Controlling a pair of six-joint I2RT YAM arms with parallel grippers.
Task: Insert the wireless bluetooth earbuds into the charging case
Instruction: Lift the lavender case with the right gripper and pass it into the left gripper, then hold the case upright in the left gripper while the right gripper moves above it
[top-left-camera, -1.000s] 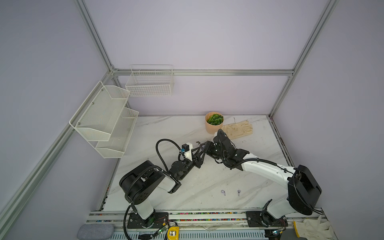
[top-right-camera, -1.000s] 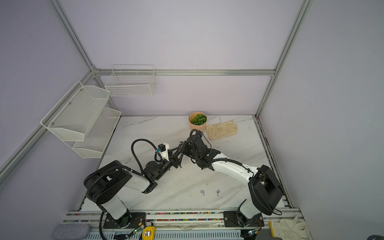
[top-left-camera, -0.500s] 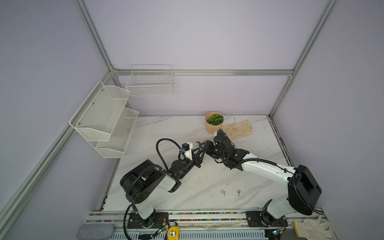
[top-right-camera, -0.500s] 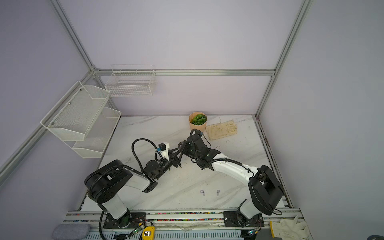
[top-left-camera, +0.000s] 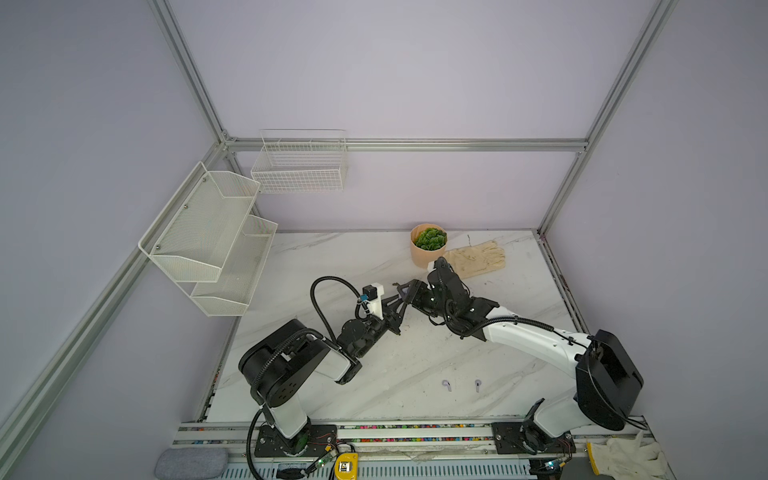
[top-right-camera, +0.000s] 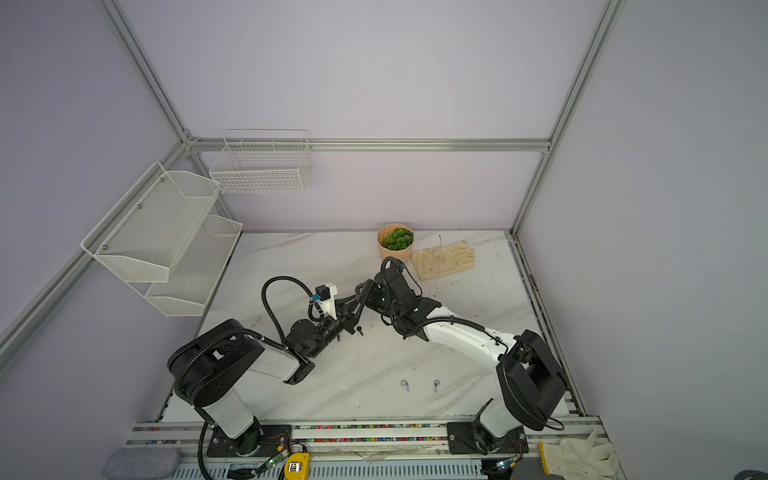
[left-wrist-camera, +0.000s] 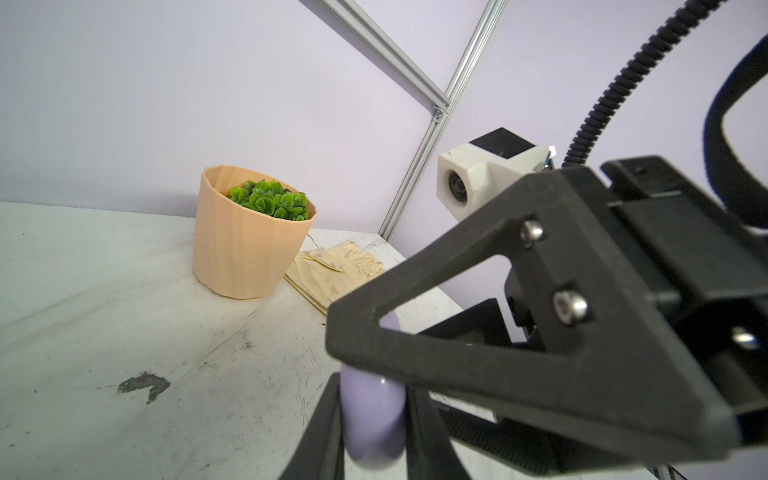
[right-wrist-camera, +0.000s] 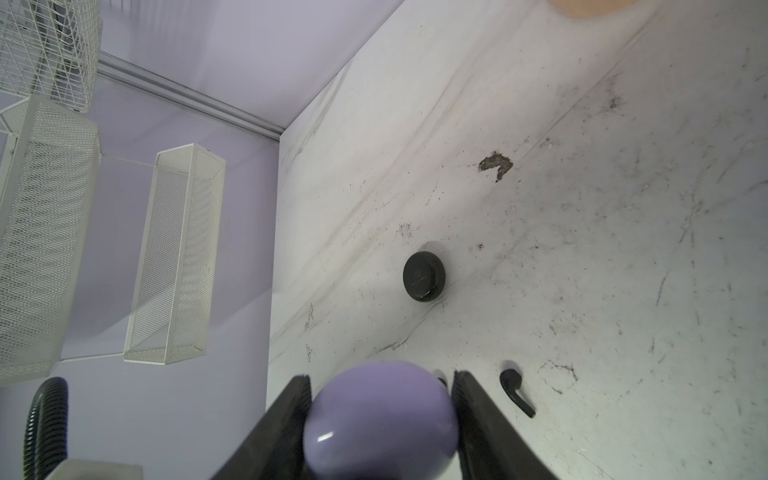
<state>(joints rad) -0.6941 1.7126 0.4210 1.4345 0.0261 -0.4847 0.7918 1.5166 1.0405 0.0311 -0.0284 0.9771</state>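
Both grippers meet above the middle of the table on a lilac charging case (right-wrist-camera: 380, 419). My right gripper (right-wrist-camera: 380, 411) has a finger on each side of its round face. My left gripper (left-wrist-camera: 372, 419) is shut on the same case (left-wrist-camera: 372, 415), seen edge-on, with a right finger (left-wrist-camera: 498, 332) crossing in front. A black earbud (right-wrist-camera: 516, 392) lies on the table just beside the right gripper, also in a top view (top-right-camera: 360, 331). Two pale earbuds (top-left-camera: 446, 385) (top-left-camera: 478, 385) lie apart near the front edge. A black puck case (right-wrist-camera: 424, 276) rests shut on the table beyond.
A peach pot with a green plant (top-left-camera: 428, 245) and a cream glove (top-left-camera: 478, 257) sit at the back. White mesh shelves (top-left-camera: 208, 241) and a wire basket (top-left-camera: 299, 166) hang on the left and back walls. A dark stain (right-wrist-camera: 494, 164) marks the tabletop.
The left gripper's jaws have closed in on the lilac case that the right gripper holds. Both arms have stayed almost where they were.
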